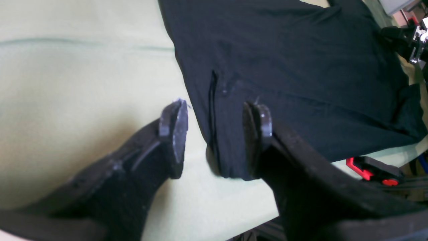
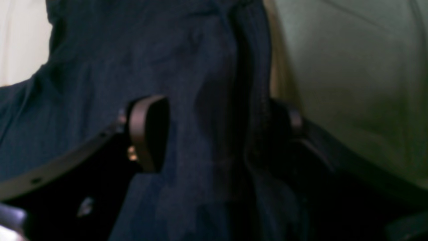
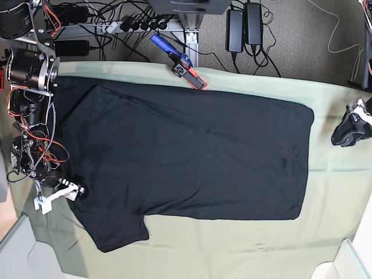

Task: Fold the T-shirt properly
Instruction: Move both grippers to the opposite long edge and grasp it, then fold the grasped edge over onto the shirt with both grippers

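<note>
Right gripper [image 2: 220, 134] is hovering low at nine o'clock over the table, jaws standing wide with a ridge of the T-shirt [image 3: 186, 160] running between them, nothing pinched yet; left gripper [image 1: 214, 134] is hovering out at three o'clock, jaws apart too, straddling the hem edge above the pale green cloth [image 3: 325, 232]; looks like both are lining up for a first grab, so the next move is calling for closing on fabric at each end, then lifting together; the shirt is lying spread flat across the middle, black, plain, thin, mostly smooth, one sleeve poking toward seven o'clock, still unfolded
</note>
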### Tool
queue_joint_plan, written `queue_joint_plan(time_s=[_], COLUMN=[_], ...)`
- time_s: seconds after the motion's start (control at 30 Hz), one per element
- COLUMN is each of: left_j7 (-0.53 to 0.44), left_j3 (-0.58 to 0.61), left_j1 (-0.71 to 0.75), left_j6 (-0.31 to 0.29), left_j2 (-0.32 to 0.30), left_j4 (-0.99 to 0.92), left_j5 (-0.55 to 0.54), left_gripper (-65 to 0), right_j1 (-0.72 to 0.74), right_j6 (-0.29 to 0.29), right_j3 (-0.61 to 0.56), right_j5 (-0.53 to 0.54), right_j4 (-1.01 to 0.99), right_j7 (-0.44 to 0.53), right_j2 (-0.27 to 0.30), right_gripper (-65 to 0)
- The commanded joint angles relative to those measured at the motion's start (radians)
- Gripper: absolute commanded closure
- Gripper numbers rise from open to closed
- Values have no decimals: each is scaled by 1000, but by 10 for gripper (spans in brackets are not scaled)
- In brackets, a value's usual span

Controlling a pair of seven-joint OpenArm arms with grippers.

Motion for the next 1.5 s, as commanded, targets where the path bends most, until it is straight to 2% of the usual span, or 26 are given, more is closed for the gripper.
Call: queue_joint_plan(time_s=[0.0,0.07,0.1,0.17,0.23,0.27,0.33,0.43,0.57,0.67,0.83,1.07,1.13,1.47], left_j7=[-19,-24,-26,-27,-30,-30,-46,-124,-247,-306,-385,-566,-592,-595], left_j3=[-8,-8,-8,-7,-7,-5,17,99,251,341,429,434,434,434], left_j1=[-9,-9,-9,-9,-10,-15,-35,-89,-253,-415,-665,-881,-904,-912], left_j6=[-5,-5,-5,-5,-5,-5,-5,-5,-5,48,80,80,80,80], left_j2=[-22,-22,-22,-22,-22,-22,-22,-22,-19,2,60,152,172,243], left_j4=[16,16,16,16,16,16,16,-2,-101,-256,-598,-1040,-1082,-1083], left_j5=[-16,-16,-16,-16,-15,-11,26,127,321,416,487,575,594,620], left_gripper=[-303,-303,-303,-303,-303,-303,-303,-303,-303,-303,-303,-303,-303,-302], right_j1=[29,27,27,27,27,27,27,26,24,24,24,24,24,-1], right_j6=[48,48,48,47,47,47,47,47,47,48,48,48,48,47], right_j3=[2,2,2,2,2,2,2,2,2,2,2,2,2,2], right_j5=[10,7,4,-11,-14,-20,-37,-38,-39,-38,-38,-38,-38,-38], right_j4=[21,21,21,21,21,21,21,21,21,21,21,21,21,21], right_j7=[12,12,12,14,30,32,37,39,39,39,35,31,26,24], right_j2=[14,14,14,14,15,15,15,15,15,15,15,14,14,15], right_gripper=[-434,-426,-391,-245,-47,0,0,0,0,0,0,0,0,0])
